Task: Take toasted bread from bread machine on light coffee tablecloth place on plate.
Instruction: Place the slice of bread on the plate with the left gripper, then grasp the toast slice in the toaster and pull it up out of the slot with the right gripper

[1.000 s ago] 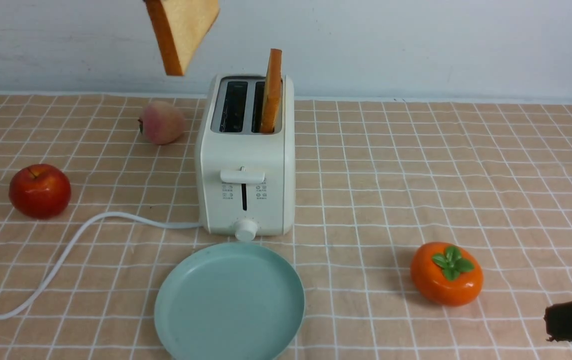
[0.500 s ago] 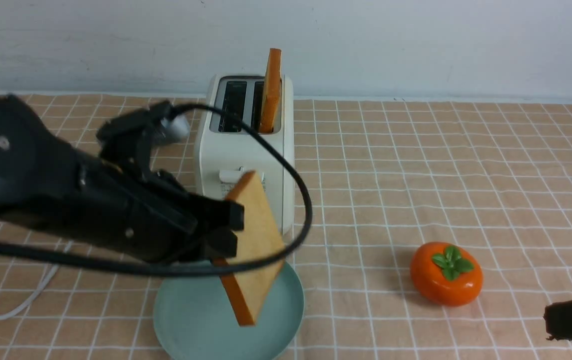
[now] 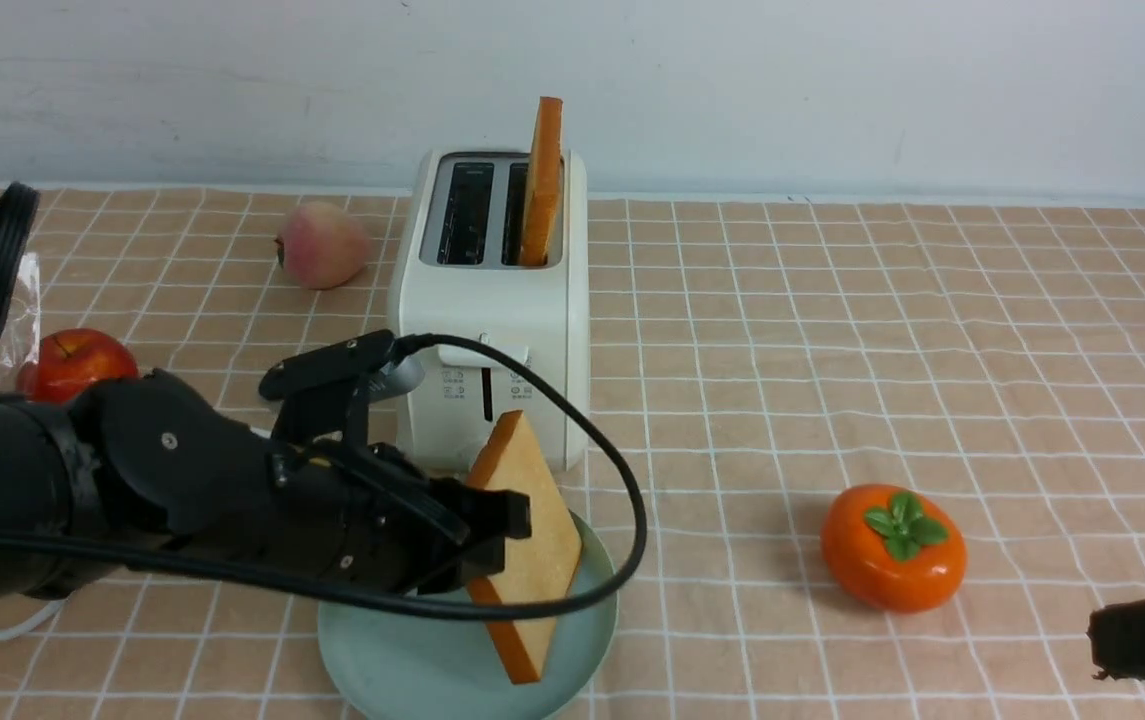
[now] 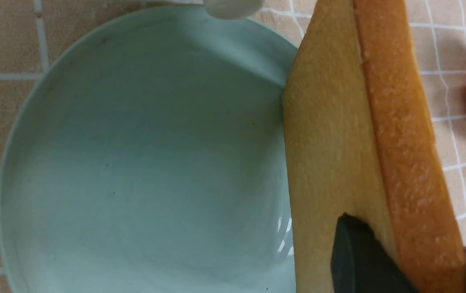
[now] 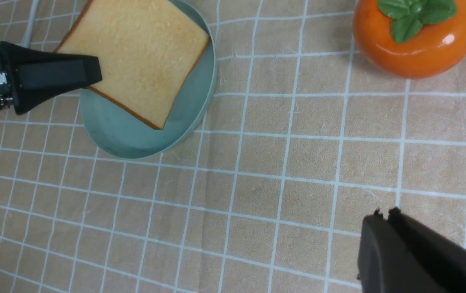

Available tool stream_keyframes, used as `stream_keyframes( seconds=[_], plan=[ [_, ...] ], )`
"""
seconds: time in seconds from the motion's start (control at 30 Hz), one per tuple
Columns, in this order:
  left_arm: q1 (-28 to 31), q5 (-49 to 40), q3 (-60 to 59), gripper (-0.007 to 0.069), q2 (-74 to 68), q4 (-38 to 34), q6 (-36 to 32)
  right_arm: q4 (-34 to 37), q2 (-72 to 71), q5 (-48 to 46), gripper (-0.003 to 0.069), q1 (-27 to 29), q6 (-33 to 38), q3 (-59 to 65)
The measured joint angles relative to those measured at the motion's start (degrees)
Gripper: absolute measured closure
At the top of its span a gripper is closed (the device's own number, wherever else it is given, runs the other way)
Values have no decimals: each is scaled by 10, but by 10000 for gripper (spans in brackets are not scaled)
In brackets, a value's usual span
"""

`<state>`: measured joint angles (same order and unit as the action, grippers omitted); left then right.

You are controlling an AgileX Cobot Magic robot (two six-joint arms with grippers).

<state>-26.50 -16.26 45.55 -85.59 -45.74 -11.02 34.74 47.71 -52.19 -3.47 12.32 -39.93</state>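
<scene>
Near right corner: right pincer (image 3: pixel 1100 640) is hovering over the light coffee tablecloth (image 3: pixel 832 350), fingers together. Near edge, middle: left pincer (image 3: pixel 504 542) is clamping one toasted bread slice (image 3: pixel 532 530), tilted, its low corner over the plate (image 3: pixel 382 655); contact unclear. Behind the plate, the bread machine (image 3: pixel 492 310) is holding the second slice (image 3: pixel 544 180) upright in its right slot.
</scene>
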Motion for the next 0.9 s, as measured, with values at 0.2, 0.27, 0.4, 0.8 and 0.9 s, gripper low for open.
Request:
stream_keyframes(
  seconds=[0.2,0.27,0.4,0.8,0.9],
  plan=[
    [0,-15,0,290,0,67,-1,0,0,0,640,0,0,0],
    [0,-36,0,200,1,112,7,1,0,0,640,0,0,0],
    [9,-78,0,143,13,183,61,13,0,-2,640,0,0,0],
    [72,-292,37,463,123,505,396,37,78,-50,631,-11,0,-148],
    [72,-329,37,617,164,509,400,38,141,-52,628,-48,0,-204]
  ],
)
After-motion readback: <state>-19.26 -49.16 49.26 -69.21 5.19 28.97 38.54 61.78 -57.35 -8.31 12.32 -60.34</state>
